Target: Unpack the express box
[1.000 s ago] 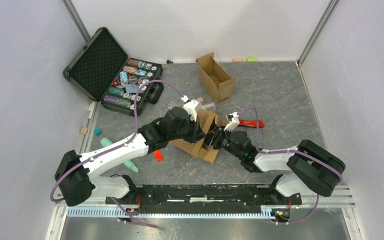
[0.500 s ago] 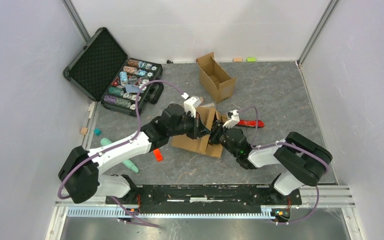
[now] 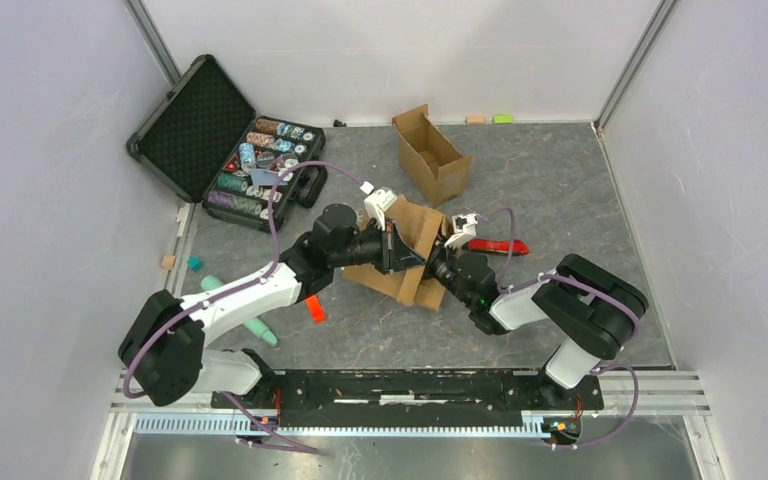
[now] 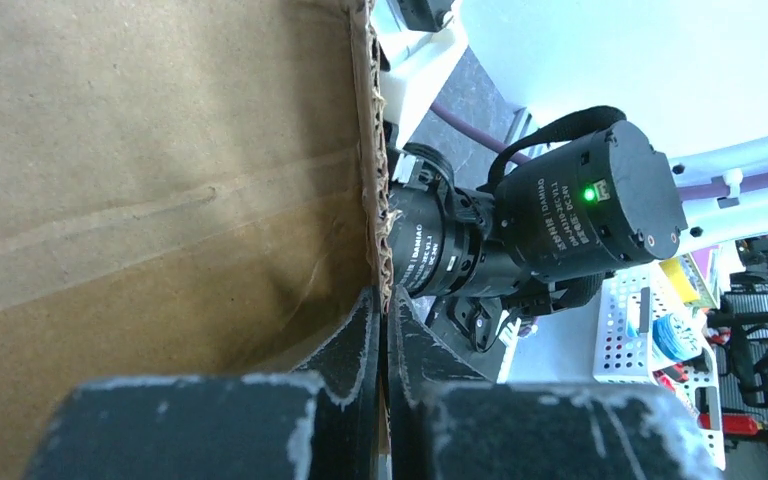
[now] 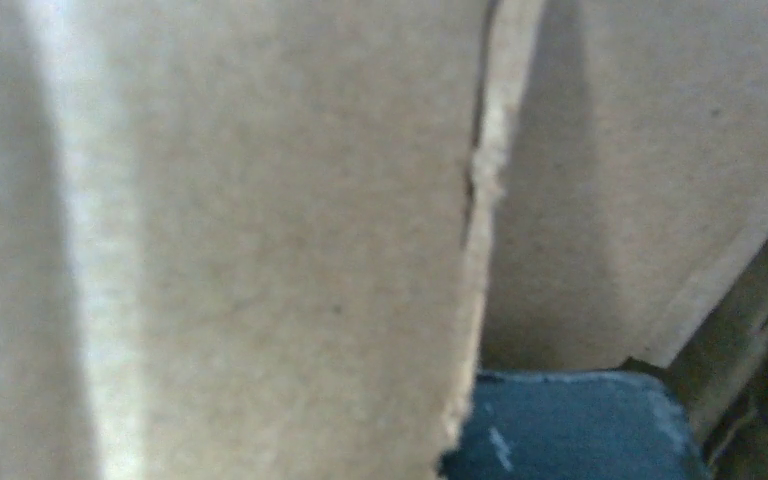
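Your left arm (image 3: 260, 290) reaches out long and low from the near left, and your right arm (image 3: 520, 300) is folded tight, its forearm pointing left. Both meet at the express box (image 3: 388, 284) in the middle of the table (image 3: 560, 200).

The left gripper (image 3: 395, 250) is closed. In its wrist view the fingers (image 4: 360, 330) are pinched on the ragged edge of a raised flap of the express box. The right gripper (image 3: 438, 262) is also closed, reaching into the box through its open right side. Whether it has cardboard between its fingers, you cannot tell.

There is little room around the box. A second, open cardboard box (image 3: 432, 155) lies just behind it, a red tool (image 3: 495, 246) lies beside the right wrist, and an orange piece (image 3: 316, 310) sits by the left forearm. The open black case (image 3: 225, 150) is well apart at the far left. The bare table lies to the right and toward you.

From above, the two wrists cover much of the box, and its inside is hidden. The right wrist view is blurred cardboard, with one dark finger pad (image 5: 570, 425) at the bottom edge.
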You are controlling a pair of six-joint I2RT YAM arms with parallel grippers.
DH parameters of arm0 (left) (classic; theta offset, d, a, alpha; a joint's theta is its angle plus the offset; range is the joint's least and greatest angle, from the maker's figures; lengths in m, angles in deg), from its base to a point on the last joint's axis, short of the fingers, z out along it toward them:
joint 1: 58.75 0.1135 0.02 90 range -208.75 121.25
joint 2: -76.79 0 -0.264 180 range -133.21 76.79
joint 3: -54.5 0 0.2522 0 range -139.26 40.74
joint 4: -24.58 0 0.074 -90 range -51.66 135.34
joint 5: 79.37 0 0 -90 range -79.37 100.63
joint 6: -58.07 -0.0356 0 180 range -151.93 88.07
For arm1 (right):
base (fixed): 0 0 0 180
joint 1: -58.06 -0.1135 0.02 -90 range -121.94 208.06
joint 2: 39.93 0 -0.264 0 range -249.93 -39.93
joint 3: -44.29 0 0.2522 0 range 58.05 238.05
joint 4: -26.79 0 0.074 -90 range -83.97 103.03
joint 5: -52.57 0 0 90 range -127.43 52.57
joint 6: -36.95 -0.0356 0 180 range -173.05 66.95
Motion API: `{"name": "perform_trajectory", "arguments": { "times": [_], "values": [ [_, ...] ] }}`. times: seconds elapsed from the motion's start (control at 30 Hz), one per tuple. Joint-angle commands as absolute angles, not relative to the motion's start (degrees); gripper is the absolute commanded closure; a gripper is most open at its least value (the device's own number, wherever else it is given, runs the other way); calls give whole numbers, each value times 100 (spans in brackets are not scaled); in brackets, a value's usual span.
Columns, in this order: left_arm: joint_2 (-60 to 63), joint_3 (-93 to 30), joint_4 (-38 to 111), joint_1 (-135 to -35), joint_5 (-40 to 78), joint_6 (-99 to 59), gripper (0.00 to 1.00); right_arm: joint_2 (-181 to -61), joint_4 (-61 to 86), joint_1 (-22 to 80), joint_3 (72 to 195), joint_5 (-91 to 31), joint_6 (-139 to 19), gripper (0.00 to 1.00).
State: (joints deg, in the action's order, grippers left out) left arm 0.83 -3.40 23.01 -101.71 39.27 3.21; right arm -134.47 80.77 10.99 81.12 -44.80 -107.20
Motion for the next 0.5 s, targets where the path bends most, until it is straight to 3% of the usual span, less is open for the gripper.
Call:
{"name": "perform_trajectory", "arguments": {
  "times": [0.0,0.2,0.47],
  "values": [
    [572,-640,2907,-10208,3522,-66,98,-13142,8079,1165,8068,-4344,-10495,100],
    [833,-983,5051,-10197,793,-409,98,-12062,7261,1174,7888,-4581,-10183,100],
    [723,-913,5030,-10199,593,-133,98,-11040,6144,1165,7864,-4821,-9822,100]
  ]
}}
